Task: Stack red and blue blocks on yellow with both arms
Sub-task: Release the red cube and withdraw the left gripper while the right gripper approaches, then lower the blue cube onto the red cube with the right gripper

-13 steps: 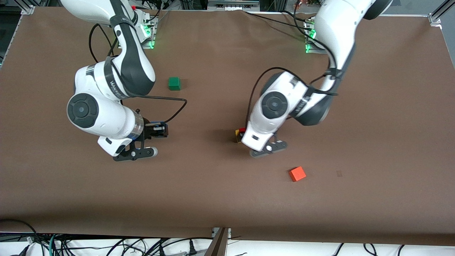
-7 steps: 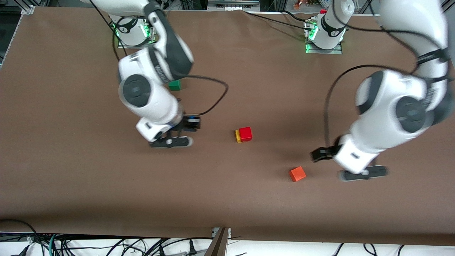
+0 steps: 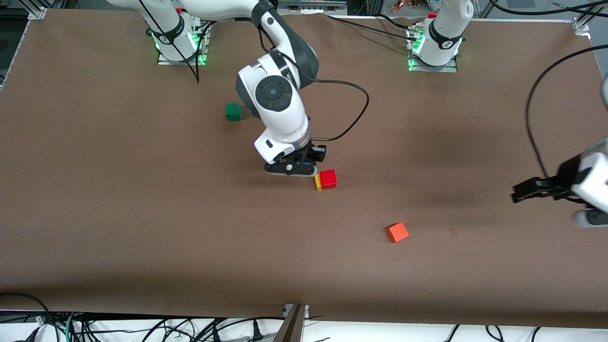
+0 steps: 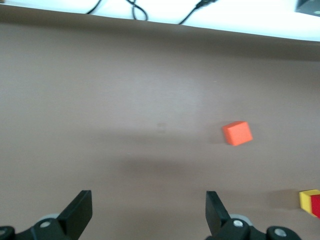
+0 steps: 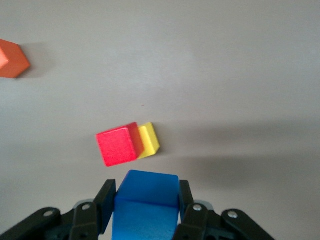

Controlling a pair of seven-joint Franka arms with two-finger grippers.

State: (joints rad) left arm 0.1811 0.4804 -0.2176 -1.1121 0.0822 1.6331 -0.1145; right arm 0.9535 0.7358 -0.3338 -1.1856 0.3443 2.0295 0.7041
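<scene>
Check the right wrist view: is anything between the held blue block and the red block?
Nothing. In the right wrist view only bare brown table separates the blue block, clamped in the right gripper, from the red block resting on the yellow block.

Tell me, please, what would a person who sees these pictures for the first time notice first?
Most striking is the red block sitting on the yellow block near the middle of the table. The right gripper hangs just beside that stack, shut on the blue block. The left gripper is open and empty at the left arm's end of the table, and an orange cube lies nearer the front camera than the stack.
</scene>
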